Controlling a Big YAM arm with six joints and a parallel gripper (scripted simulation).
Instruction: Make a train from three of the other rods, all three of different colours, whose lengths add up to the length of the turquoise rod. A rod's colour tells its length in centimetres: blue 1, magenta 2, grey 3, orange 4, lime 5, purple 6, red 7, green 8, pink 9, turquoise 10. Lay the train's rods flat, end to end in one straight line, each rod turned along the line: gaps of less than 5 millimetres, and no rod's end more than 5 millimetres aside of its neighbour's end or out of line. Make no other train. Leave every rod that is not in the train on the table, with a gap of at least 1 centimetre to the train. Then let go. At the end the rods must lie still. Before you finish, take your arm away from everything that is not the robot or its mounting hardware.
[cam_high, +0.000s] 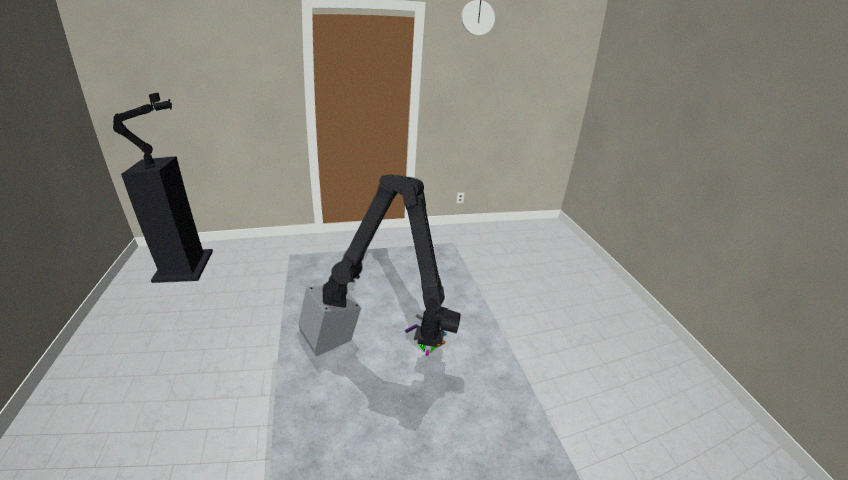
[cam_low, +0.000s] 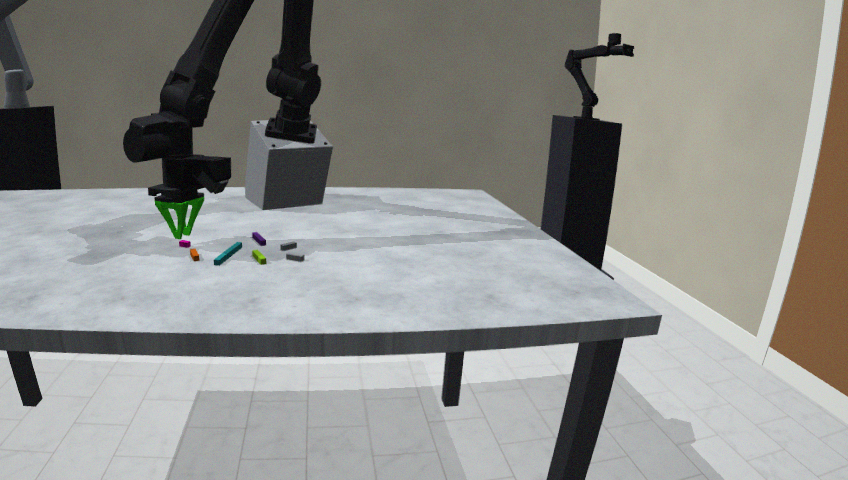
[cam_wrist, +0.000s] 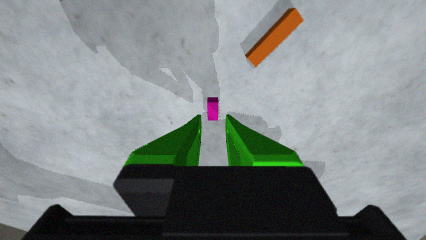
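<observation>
The magenta rod (cam_low: 184, 243) lies flat on the table, just below and ahead of my gripper's green fingertips (cam_low: 181, 233). In the wrist view the magenta rod (cam_wrist: 212, 108) shows just past the gap between the fingers. The fingers stand a narrow way apart with nothing between them, a little above the table. The orange rod (cam_low: 194, 254) lies close by, apart from the magenta one; it also shows in the wrist view (cam_wrist: 274, 37). The turquoise rod (cam_low: 227, 253) lies to the right, then the purple rod (cam_low: 258, 238) and the lime rod (cam_low: 258, 256).
Two grey rods (cam_low: 288, 245) (cam_low: 295, 257) lie right of the lime rod, apart from each other. The arm's grey base block (cam_low: 288, 165) stands at the back of the table. A black pedestal (cam_low: 580, 187) stands beyond the table's right edge.
</observation>
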